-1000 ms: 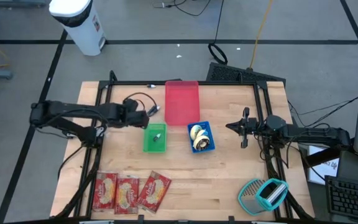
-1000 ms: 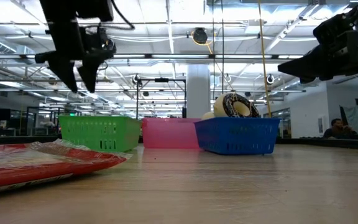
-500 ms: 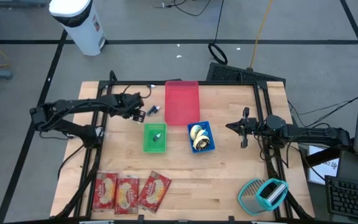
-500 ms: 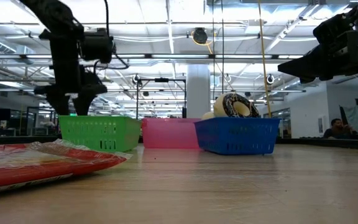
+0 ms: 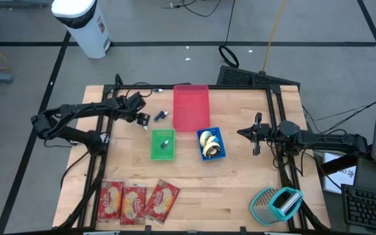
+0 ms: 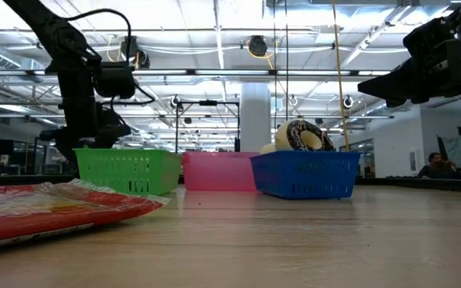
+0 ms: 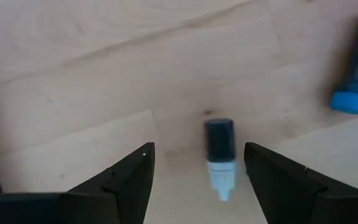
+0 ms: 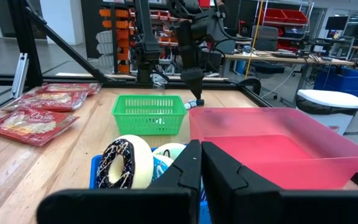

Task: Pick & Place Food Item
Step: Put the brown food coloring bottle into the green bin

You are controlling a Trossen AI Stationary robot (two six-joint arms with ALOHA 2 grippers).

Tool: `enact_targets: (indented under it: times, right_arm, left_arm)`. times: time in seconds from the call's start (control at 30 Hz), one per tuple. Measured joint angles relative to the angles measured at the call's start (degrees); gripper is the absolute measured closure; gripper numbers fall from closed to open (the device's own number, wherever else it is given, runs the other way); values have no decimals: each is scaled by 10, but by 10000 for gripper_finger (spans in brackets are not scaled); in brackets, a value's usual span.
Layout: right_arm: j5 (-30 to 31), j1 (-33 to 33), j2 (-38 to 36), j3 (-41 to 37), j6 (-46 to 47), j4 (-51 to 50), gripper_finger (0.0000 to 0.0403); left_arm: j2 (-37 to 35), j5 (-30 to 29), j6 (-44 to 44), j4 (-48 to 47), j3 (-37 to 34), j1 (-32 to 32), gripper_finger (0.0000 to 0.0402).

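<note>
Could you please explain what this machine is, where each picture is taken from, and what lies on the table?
These are two dark robot arms with two-finger grippers at a wooden table. One picture looks straight down, one looks level across the tabletop, and one comes from each wrist.

On the table lie a green plastic basket, a long pink plastic bin, a blue plastic basket holding doughnuts, three red snack packets, a teal-and-grey container, and several small bottles.

The left gripper is open, pointing down over a small dark bottle with a white tip, and holds nothing. The right gripper waits shut, level, beside the blue basket, also empty.
</note>
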Motion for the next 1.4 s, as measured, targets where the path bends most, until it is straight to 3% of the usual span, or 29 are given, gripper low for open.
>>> enact_targets:
  times: [0.77,1.4]
  right_arm:
    - [0,0,0,0,0,0,399]
    - [0,0,0,0,0,0,398]
  left_arm:
    - [0,31,36,63,-53,10,151]
    - [-1,23,50,67,-65,10,162]
